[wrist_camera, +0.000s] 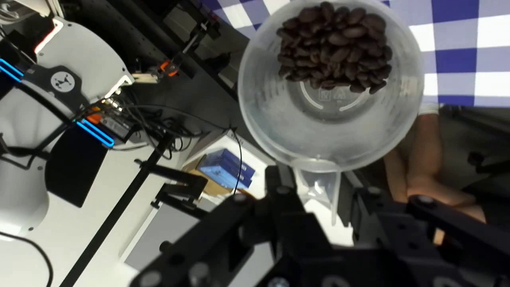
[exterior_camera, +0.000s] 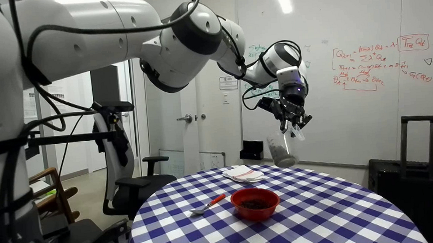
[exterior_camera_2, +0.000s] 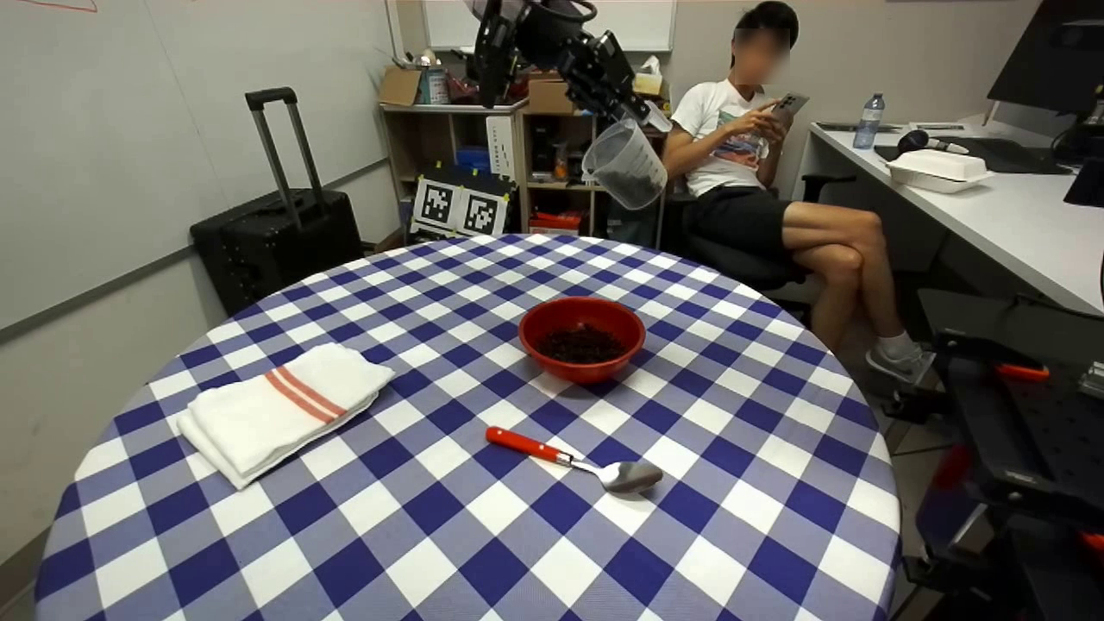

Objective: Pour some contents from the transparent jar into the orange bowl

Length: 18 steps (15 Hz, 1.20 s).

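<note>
Plainly, we see the transparent jar (exterior_camera_2: 625, 168) held aloft by the gripper (wrist_camera: 317, 191), whose two fingers (wrist_camera: 275, 185) are pinched about its handle (exterior_camera_2: 658, 116); in the wrist view we look through the open mouth to dark beans (wrist_camera: 334, 46) heaped against one side of the base. In both exterior views the jar is tilted but not inverted, its rim higher than its base, in the air and apart from the orange bowl (exterior_camera: 255, 204). The bowl stands upright on the checked tablecloth (exterior_camera_2: 561, 552) with dark contents (exterior_camera_2: 580, 343) across its floor, from which we judge that some of the pour may already be done and that setting the jar down could remain. We expect the jar to be light and fairly stiff, probably smooth plastic, more apt to slip than to break. The beans look dry and loose, so we suppose they will slide together as the tilt changes and shift the load. We consider the handle the proper place to take hold, since it leaves the thin wall unsqueezed; yet the weight then hangs to one side and may twist the jar, so we would grip close to where handle meets wall and turn slowly.
</note>
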Available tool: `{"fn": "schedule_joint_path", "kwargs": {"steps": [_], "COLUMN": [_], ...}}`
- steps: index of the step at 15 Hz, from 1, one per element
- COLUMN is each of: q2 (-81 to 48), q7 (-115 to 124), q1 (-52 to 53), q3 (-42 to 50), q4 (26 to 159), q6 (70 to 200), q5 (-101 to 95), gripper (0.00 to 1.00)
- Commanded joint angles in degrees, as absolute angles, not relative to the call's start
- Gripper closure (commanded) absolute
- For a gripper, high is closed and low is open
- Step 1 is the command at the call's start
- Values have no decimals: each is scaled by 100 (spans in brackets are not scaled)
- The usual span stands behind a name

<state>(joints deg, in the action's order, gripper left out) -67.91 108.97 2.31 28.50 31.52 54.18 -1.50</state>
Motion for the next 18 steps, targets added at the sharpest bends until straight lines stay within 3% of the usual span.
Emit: {"fn": "schedule_joint_path", "kwargs": {"steps": [1,9,18], "q2": [-6717,-6620,-6164], "q7": [10996,11008,10832], "q1": [-340,-1389,-1410], "q3": [2527,2112,2090], "q4": [3222,3925,6456], "q6": [5921,7668,10130], "q5": [562,1979,3016], "gripper": [93,93,93]}}
